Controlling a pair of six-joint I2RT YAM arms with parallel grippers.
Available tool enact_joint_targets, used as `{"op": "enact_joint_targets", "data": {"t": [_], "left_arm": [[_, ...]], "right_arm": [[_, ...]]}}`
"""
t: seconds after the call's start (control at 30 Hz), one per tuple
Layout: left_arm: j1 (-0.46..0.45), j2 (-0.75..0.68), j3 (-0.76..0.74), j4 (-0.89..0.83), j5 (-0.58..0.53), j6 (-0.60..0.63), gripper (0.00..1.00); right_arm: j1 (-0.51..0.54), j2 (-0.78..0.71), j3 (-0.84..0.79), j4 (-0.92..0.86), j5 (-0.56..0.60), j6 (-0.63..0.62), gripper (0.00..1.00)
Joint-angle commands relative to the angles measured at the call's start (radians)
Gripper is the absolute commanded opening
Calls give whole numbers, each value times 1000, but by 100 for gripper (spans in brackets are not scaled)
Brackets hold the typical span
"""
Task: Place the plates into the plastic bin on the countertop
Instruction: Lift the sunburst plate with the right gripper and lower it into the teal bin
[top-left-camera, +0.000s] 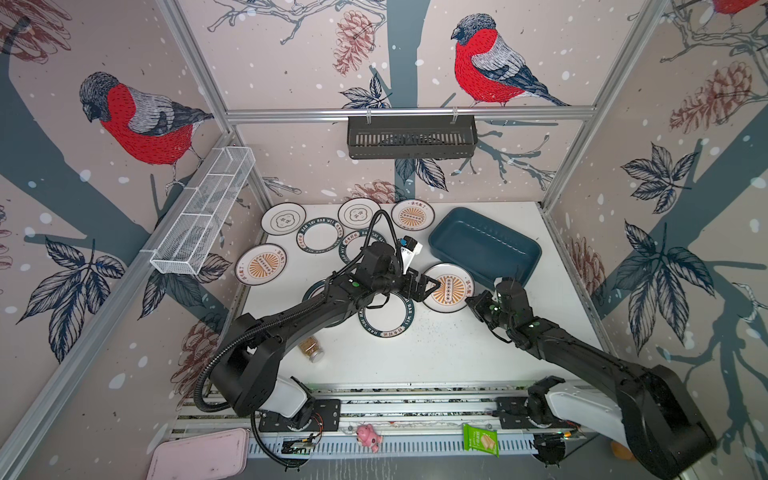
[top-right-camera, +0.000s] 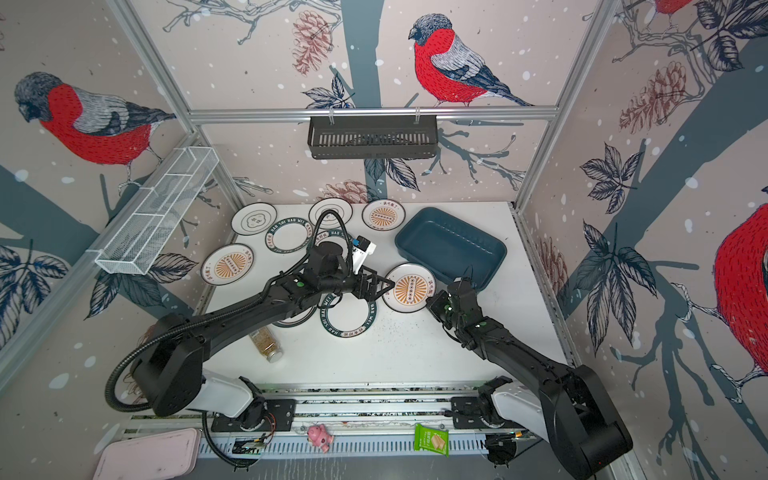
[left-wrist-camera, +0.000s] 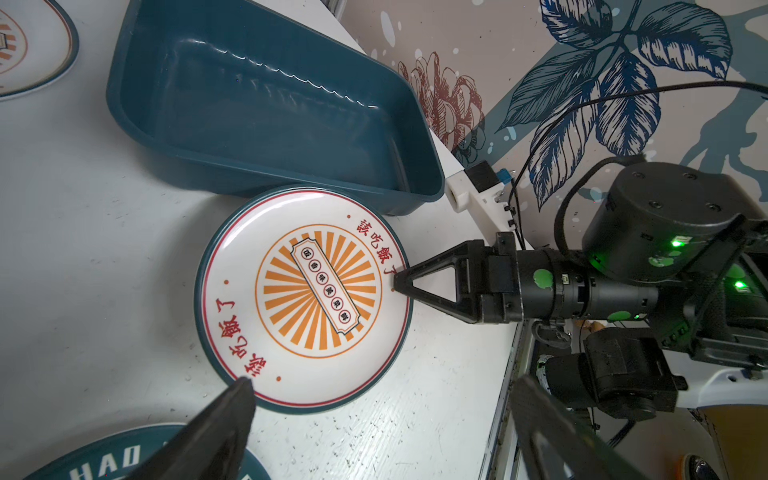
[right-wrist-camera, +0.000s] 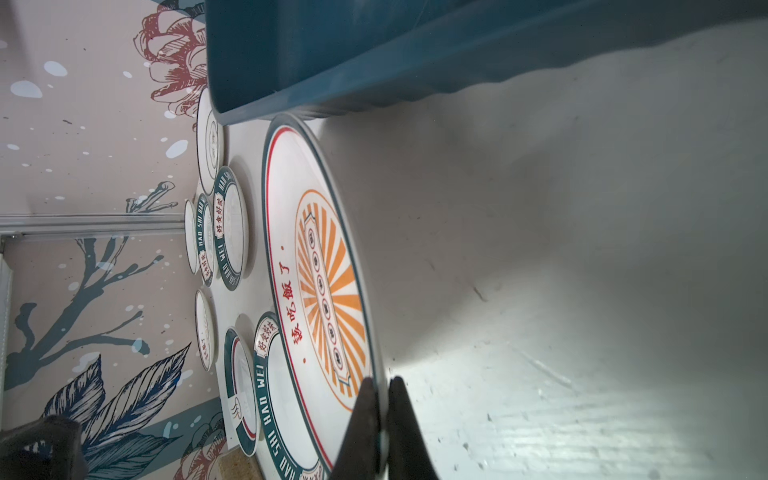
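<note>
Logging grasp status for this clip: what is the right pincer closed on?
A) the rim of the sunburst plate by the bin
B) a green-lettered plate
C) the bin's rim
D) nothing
A: the right wrist view shows the right pincer pinching the edge of the sunburst plate.

Bin (top-left-camera: 486, 245): dark teal, plain. Sunburst plate (top-left-camera: 449, 288): white, orange rayed centre, red ring and characters, teal edge. Lettered plate (top-left-camera: 384, 322): white, dark green rim, white lettering. Countertop (top-left-camera: 436, 357): white, faintly speckled.
</note>
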Motion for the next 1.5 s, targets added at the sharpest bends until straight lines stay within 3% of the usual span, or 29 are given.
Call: {"op": "enact_joint_targets", "data": {"t": [0.0,0.47,0.7,1.47], "left_arm": [[-3,-9,12,-6,-7,16,96],[-3,-31,4,-22,-101,48,96],[-3,-51,0,-31,-177,86,96],[-1,-67,-33,44,-196,117,96]], "right_arm": [[-6,-39,18,-62,-18,-42,3],[12,-88,82,-60,-101,-110,2],[7,-91,152,-89,-44,-138,2],[-227,127,354,-33,-117,-219,2]]}}
